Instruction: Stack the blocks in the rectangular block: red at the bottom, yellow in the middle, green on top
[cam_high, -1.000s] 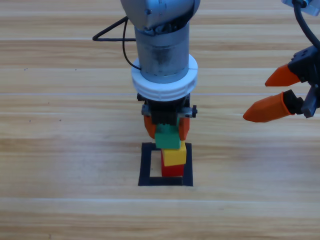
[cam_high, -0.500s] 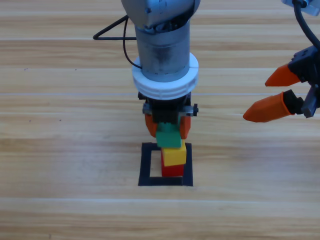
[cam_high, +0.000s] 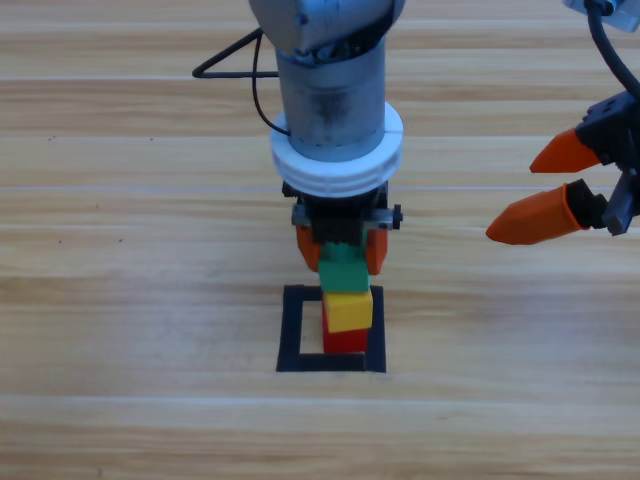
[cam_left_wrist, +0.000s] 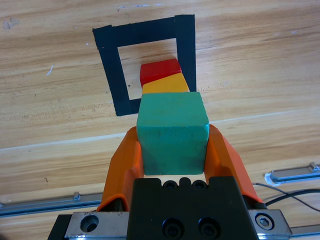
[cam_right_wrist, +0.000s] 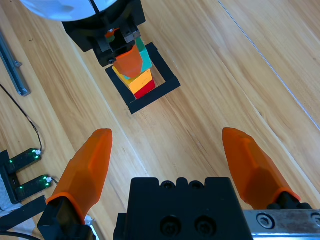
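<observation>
The red cube (cam_high: 345, 341) sits inside the black tape rectangle (cam_high: 294, 330), toward its right side, with the yellow cube (cam_high: 348, 310) on top of it. My left gripper (cam_high: 341, 252) reaches down in the middle of the table, shut on the green cube (cam_high: 343, 271). That green cube (cam_left_wrist: 172, 131) is right over the yellow cube (cam_left_wrist: 165, 85); I cannot tell whether they touch. The red cube (cam_left_wrist: 159, 71) shows beyond the yellow one. Off at the right edge my right gripper (cam_high: 540, 186) waits open, holding nothing. From its wrist I see the stack with the green cube (cam_right_wrist: 144, 58) and the left gripper's orange jaw.
A black cable (cam_high: 225, 68) loops behind the left arm at the back of the wooden table. In the right wrist view a small black box with green lights (cam_right_wrist: 22, 170) lies at the lower left, near a metal rail (cam_right_wrist: 11, 62).
The left gripper with the green cube has shifted slightly right and a little back, bringing the cube squarer over the yellow one. The right gripper has not moved.
</observation>
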